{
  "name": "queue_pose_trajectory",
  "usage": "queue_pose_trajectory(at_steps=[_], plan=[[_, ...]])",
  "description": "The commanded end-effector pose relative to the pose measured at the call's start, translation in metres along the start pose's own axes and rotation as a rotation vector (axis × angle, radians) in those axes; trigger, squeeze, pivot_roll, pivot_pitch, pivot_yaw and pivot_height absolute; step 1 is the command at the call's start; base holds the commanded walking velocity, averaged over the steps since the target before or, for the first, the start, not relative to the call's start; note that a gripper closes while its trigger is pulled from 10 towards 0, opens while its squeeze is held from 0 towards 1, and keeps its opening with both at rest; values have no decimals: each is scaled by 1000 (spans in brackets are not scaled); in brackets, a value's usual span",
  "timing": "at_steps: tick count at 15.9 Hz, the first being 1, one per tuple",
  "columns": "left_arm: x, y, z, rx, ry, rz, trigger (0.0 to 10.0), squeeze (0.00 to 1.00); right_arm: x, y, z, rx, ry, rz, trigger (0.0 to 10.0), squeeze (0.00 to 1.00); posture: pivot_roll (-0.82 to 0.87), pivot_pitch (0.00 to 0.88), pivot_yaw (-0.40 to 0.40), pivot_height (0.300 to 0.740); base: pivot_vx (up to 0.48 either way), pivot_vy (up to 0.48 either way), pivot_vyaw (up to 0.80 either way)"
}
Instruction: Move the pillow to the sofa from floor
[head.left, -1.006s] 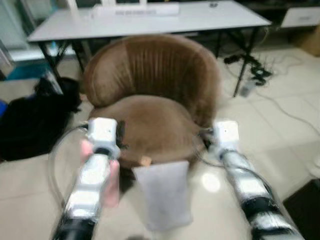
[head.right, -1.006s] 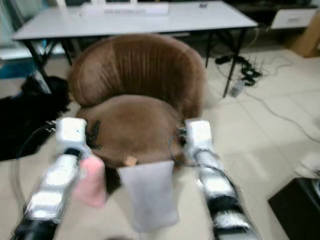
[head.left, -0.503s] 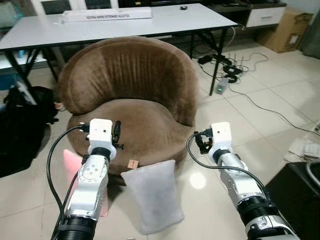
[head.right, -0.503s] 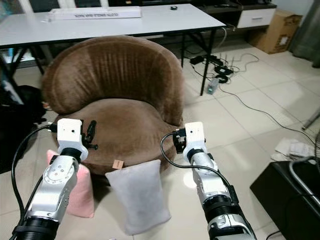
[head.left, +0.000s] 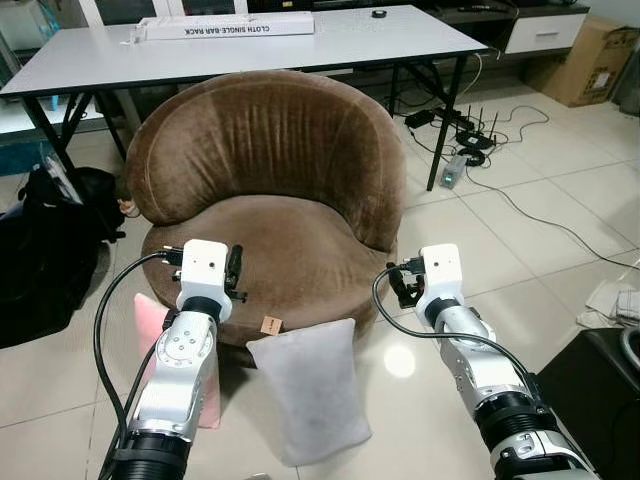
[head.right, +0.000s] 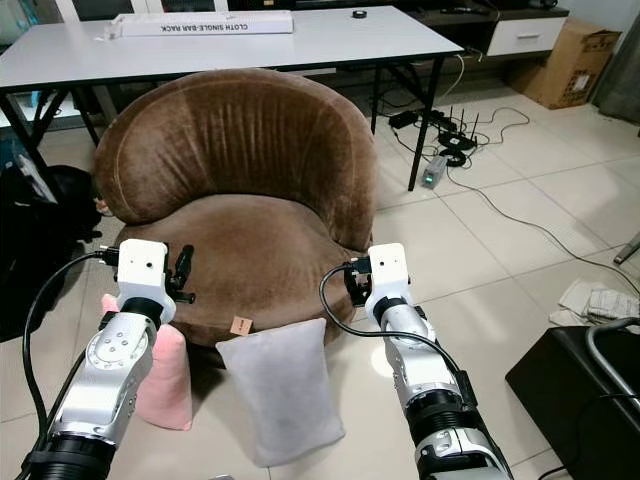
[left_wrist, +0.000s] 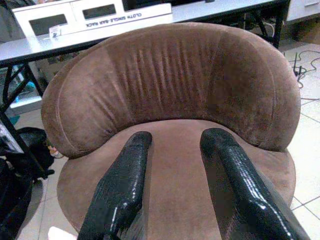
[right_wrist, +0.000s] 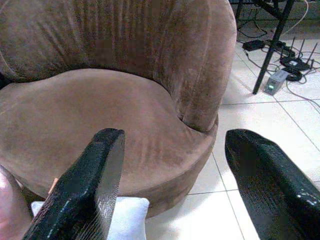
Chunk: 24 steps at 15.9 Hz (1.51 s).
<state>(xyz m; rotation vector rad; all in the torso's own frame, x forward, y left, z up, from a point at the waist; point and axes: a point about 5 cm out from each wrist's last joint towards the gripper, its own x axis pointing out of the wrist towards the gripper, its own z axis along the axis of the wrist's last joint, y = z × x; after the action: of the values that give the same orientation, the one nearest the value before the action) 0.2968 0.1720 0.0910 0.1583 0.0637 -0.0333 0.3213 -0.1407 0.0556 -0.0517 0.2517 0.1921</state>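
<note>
Both tools, left (left_wrist: 172, 150) and right (right_wrist: 172, 165), still open, empty, above grey pillow (head.left: 308, 398) by sofa (head.left: 270, 170).

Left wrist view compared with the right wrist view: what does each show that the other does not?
The left wrist view has the white table with a long white box on it, and a black bag.
The right wrist view has the grey pillow, a pink pillow and a power strip.
Both show the brown sofa beyond an open gripper.

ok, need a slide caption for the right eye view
Both grippers, left and right, raised before the brown sofa; grey pillow and pink pillow lean against its base on the floor.
</note>
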Motion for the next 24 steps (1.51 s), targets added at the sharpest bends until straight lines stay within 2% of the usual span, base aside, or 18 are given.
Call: queue_pose_trajectory(at_steps=[1,3,16,24], plan=[[2,-2,3,16,-10,-5,10000,0,3,1,8,1,-30,8,10000,0,16,0,27,740,0,0,0],[2,-3,2,11,-9,-9,10000,0,3,0,7,-6,-24,10,10000,0,17,0,23,740,0,0,0],[0,-5,0,7,-7,-19,10000,0,1,1,4,2,-14,12,10000,0,16,0,24,635,0,0,0],[-3,0,-4,11,3,2,10000,0,1,2,3,7,-9,24,10000,0,17,0,23,630,0,0,0]])
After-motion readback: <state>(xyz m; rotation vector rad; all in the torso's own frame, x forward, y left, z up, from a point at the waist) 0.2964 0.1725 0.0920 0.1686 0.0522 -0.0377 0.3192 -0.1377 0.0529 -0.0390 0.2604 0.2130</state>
